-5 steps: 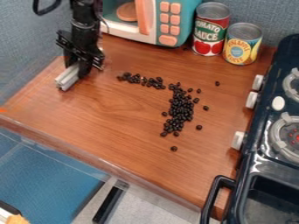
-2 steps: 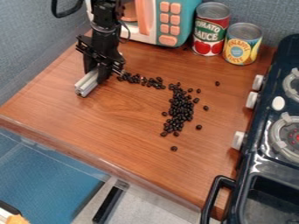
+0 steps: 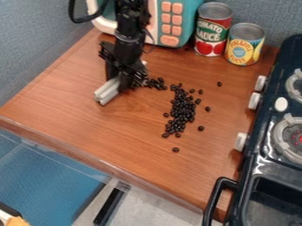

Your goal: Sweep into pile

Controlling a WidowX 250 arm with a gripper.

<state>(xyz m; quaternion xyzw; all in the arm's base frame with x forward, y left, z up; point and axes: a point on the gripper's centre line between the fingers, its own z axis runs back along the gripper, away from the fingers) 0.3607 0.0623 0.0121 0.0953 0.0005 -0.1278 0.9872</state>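
Note:
The black gripper hangs low over the left part of the wooden counter, shut on a light grey bar. One end of that grey bar sticks out to the lower left, close to the wood. Black beans form an elongated heap near the counter's middle, to the right of the gripper. From its top a thinner band of beans runs left to the gripper, which hides the band's left end. Several single beans lie scattered around the heap.
Behind stand a toy microwave, a red-labelled can and a yellow-labelled can. A dark toy stove with knobs and a black handle borders the right side. The counter's front edge slants across the lower left.
The gripper has moved right and slightly toward the front with the grey bar, from the counter's left side to the band's left end, now covering some beans. The heap looks unchanged.

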